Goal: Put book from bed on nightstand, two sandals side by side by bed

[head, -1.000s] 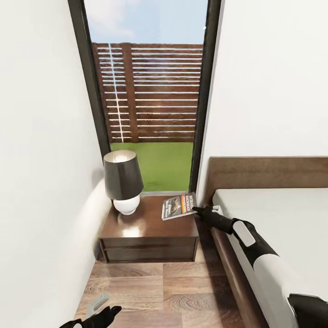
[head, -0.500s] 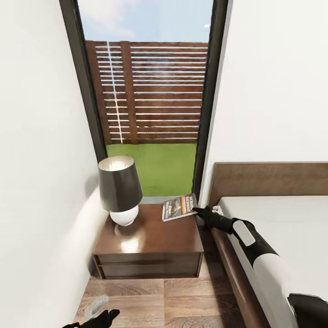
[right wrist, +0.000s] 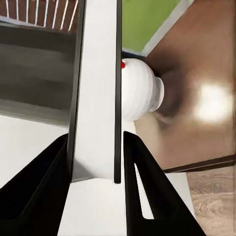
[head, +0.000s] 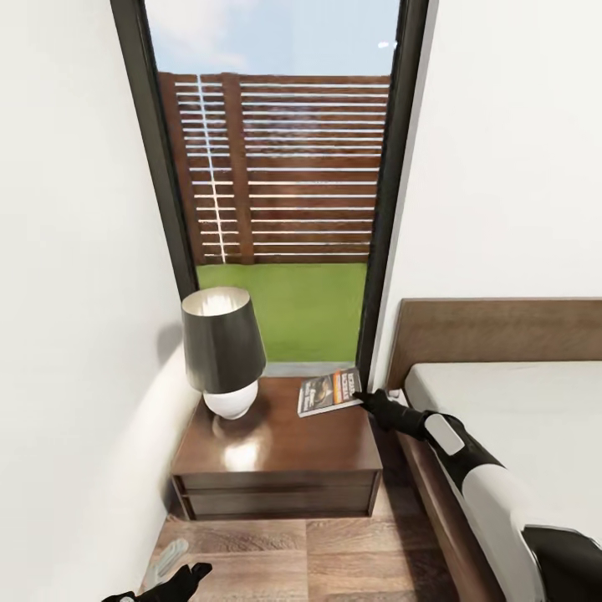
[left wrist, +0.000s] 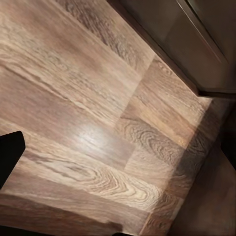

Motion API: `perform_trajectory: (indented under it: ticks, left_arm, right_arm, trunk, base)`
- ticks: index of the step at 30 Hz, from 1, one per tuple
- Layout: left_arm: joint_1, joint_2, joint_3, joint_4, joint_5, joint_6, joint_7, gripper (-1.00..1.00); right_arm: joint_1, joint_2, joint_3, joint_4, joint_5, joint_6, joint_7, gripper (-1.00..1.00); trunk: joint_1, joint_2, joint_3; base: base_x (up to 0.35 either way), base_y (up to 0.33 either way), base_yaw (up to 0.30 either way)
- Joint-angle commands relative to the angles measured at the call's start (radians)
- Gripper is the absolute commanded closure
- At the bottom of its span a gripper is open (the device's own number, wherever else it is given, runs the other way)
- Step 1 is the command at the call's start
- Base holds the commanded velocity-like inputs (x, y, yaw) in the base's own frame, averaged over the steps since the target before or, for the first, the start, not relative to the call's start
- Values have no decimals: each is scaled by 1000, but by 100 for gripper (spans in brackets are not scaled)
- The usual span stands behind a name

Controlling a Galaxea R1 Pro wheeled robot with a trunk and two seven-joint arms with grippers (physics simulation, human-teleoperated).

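White bedroom walls frame a tall dark-framed window with a slatted fence and grass beyond it, above a wood-plank floor. Low at the left edge of the head view, the left gripper hangs over the planks; whether its fingers are parted or closed cannot be told. Further right stands the nightstand, a lamp with a dark shade and white base on its left part. The book sits over the nightstand's back right corner, tilted, its right edge pinched by the right gripper; the right wrist view shows the two black fingers closed on its pale edge. Rightmost is the bed.
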Motion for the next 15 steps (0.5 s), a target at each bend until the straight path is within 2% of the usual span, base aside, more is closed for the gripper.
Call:
perform_trajectory:
  ticks: [1,15]
  left_arm:
    - [0,-1,5,-1,3,8,-2,-100]
    - [0,1,16,1,2,10,11,-100]
  right_arm:
    - [-4,1,-6,6,-5,3,3,100]
    - [-14,1,-3,18,1,-17,68,100]
  trunk:
    - [4,-8,-4]
    - [57,-106,-48]
  base:
    - [2,2,0]
    - [0,0,0]
